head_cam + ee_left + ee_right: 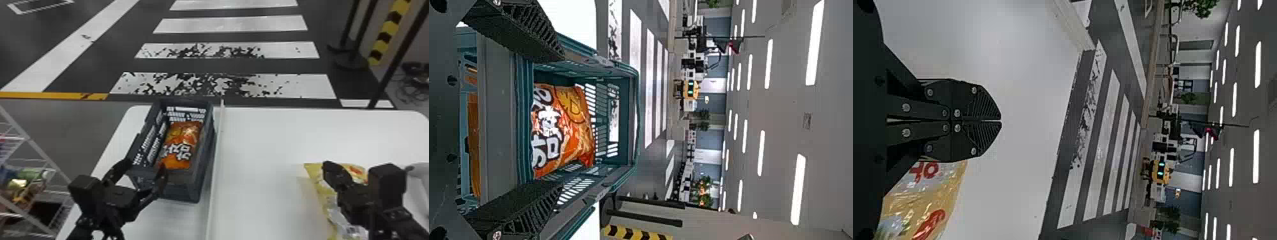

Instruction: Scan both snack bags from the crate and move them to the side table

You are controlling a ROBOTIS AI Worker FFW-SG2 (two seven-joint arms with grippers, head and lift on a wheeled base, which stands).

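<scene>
My left claw (145, 166) is spread apart at the near end of the crate (178, 191). The orange bag (182, 145) is inside. My right claw (329, 169) is pressed together near the yellow bag (319, 182), raised above the tabletop (265, 159).

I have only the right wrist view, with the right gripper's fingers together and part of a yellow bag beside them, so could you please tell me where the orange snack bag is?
Observer: The orange snack bag lies inside the crate.
Operator: Thank you; how does the left gripper stand there?
Observer: Its fingers are spread at the crate's near end, so the left gripper is open.
Operator: And which side of the raised white strip is the crate on, please?
Observer: In the head view, it stands on the left of the raised white strip.
</scene>
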